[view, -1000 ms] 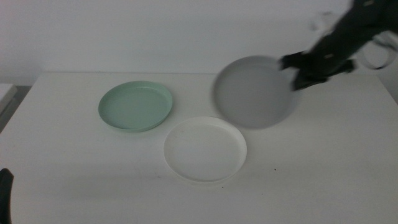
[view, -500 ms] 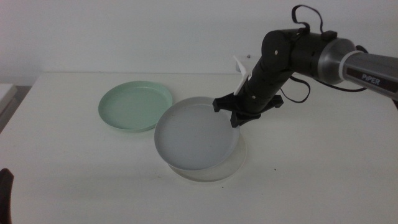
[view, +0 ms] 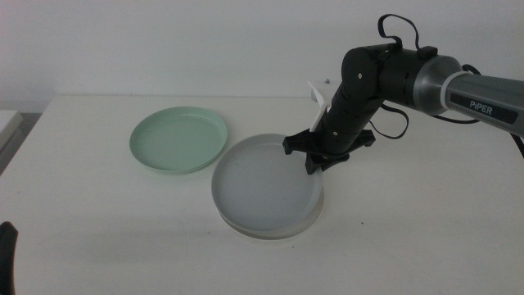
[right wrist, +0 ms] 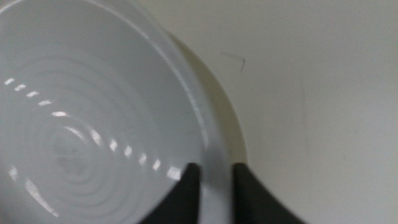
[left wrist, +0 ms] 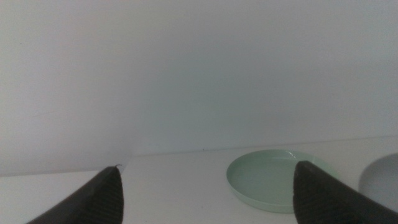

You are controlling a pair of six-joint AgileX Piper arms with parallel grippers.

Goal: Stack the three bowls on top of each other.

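The grey bowl (view: 264,182) is just above the white bowl, whose rim (view: 274,233) shows under it at the table's middle. My right gripper (view: 315,157) is starting to open at the grey bowl's far right rim. In the right wrist view its jaws straddle that rim (right wrist: 214,180), with the grey bowl (right wrist: 81,124) on one side and a crescent of the white bowl (right wrist: 233,130) beyond it. The mint green bowl (view: 178,138) sits alone to the left, also in the left wrist view (left wrist: 273,177). My left gripper (left wrist: 211,199) is open and empty, waiting at the front left corner (view: 5,250).
The white table (view: 426,221) ends at a plain wall behind. A cable loops off the right arm (view: 393,78), which reaches in from the right. The grey bowl's edge also shows in the left wrist view (left wrist: 382,180).
My right gripper carried the grey bowl from the back right down and left, and lowered it from a tilt over the white bowl to just above it.
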